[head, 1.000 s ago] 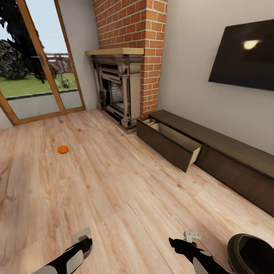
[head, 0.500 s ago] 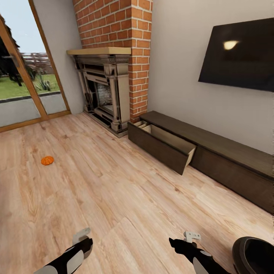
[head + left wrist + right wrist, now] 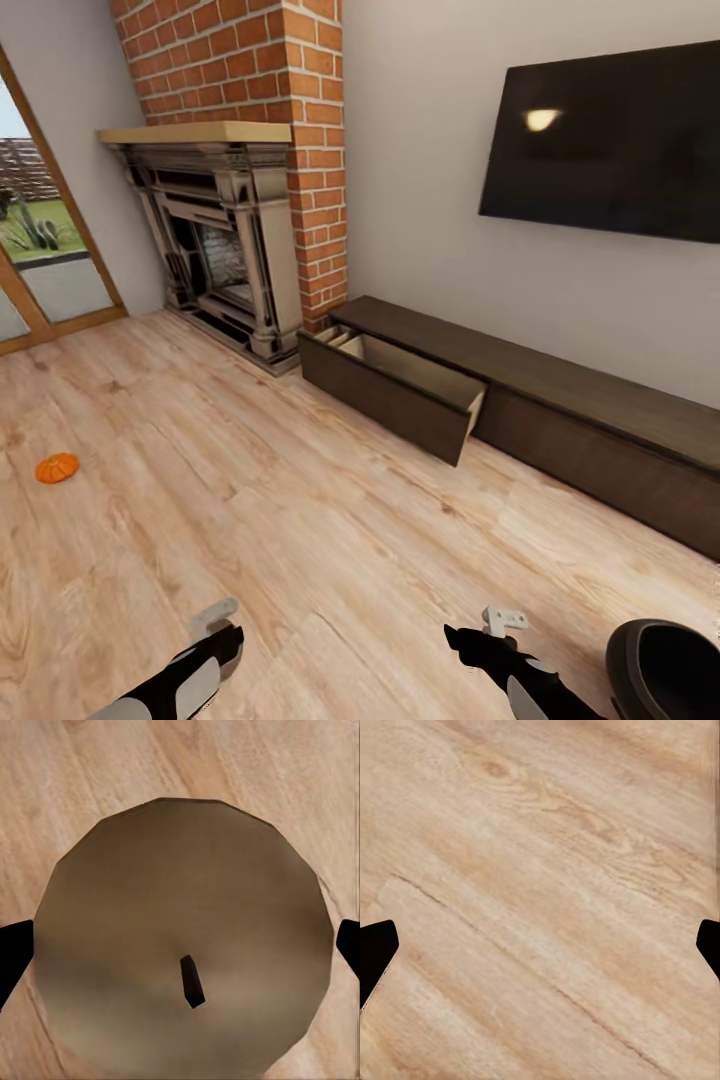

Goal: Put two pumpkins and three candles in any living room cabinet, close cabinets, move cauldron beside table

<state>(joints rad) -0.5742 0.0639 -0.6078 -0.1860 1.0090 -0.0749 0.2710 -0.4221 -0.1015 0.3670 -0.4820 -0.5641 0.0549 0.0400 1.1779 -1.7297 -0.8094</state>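
Swung to the right since a second ago, camera and all: room contents slid toward the left of the head view, arms at the same spot along its bottom edge.

Left gripper (image 3: 180,952) spread wide, black fingertips (image 3: 13,954) at the two side edges of the wrist view. Between them, seen from straight above, a candle (image 3: 180,907): olive-beige round top, short dark wick (image 3: 192,981). Cannot tell whether touched by the fingertips. Pale wooden floor (image 3: 90,772) around it.

Right gripper (image 3: 540,952) likewise wide open, nothing between the tips but bare floor planks.

In the head view, just right of the right arm, at the lower right corner, the black cauldron (image 3: 665,665), mouth upward, cut by the frame edge.

Far over at the left edge, middle height, one orange pumpkin (image 3: 57,467) alone on the floor, well apart from both arms.

Across the centre and right, along the wall, the long dark-brown cabinet (image 3: 600,440); leftmost drawer (image 3: 385,395) pulled out, pale interior showing, contents not discernible.

Beyond, upper left, a fireplace (image 3: 220,240) against a brick chimney (image 3: 260,60); upper right, a dark TV (image 3: 610,140) on the wall.
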